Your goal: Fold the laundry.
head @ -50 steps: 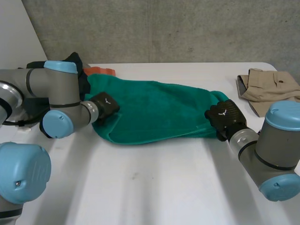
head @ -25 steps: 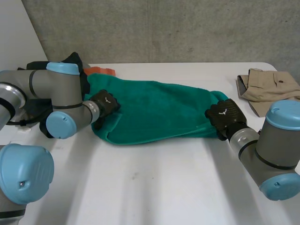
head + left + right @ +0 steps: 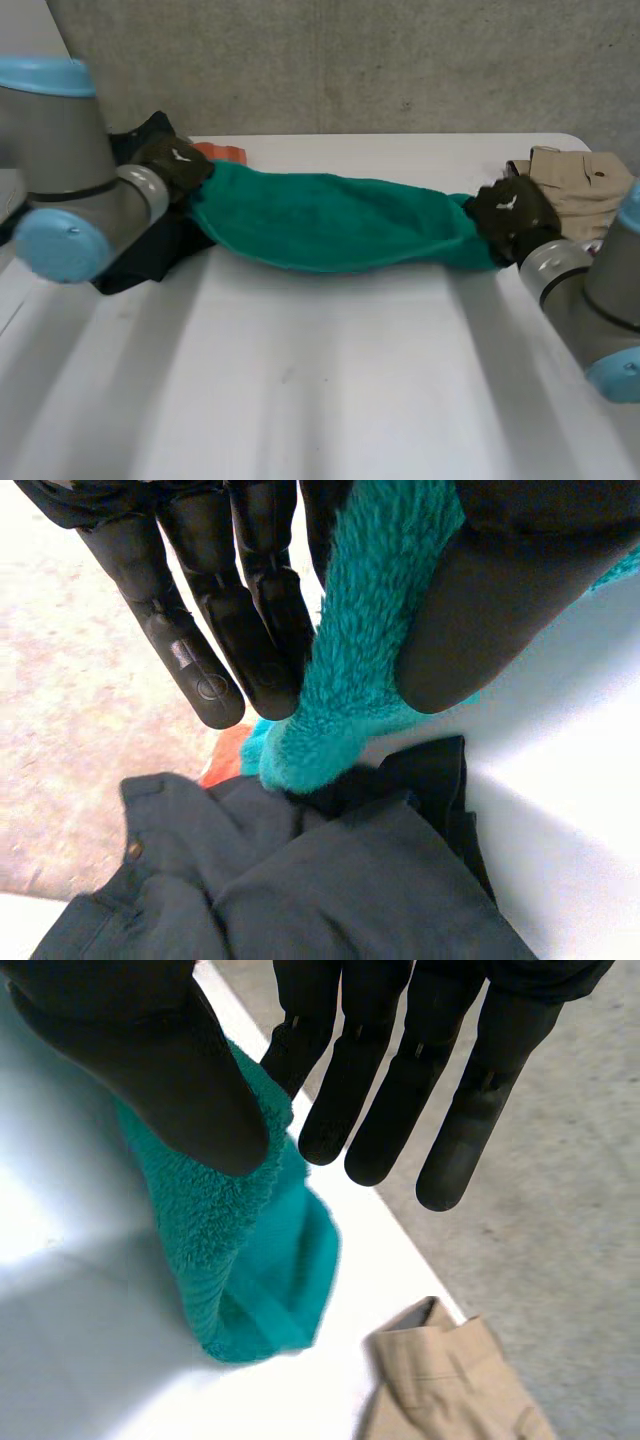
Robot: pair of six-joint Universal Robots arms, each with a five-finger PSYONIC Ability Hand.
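A green towel [image 3: 335, 222] hangs stretched between my two hands, lifted above the white table [image 3: 330, 390] and sagging in the middle. My left hand [image 3: 172, 165] pinches its left end; in the left wrist view the fuzzy green towel [image 3: 350, 670] is clamped between the straight fingers [image 3: 250, 610] and the thumb. My right hand [image 3: 512, 212] pinches the right end; in the right wrist view the green towel [image 3: 235, 1250] hangs from between thumb and fingers [image 3: 375, 1090].
Dark clothes [image 3: 150, 250] and an orange item [image 3: 220, 152] lie at the far left, the dark garment [image 3: 320, 890] under my left hand. Folded beige trousers [image 3: 575, 180] lie at the far right, close to my right hand, also the beige trousers [image 3: 450, 1380].
Both hands have risen and moved back and outward, lifting the towel off the table and pulling it taut. The left arm has swung up and leftward.
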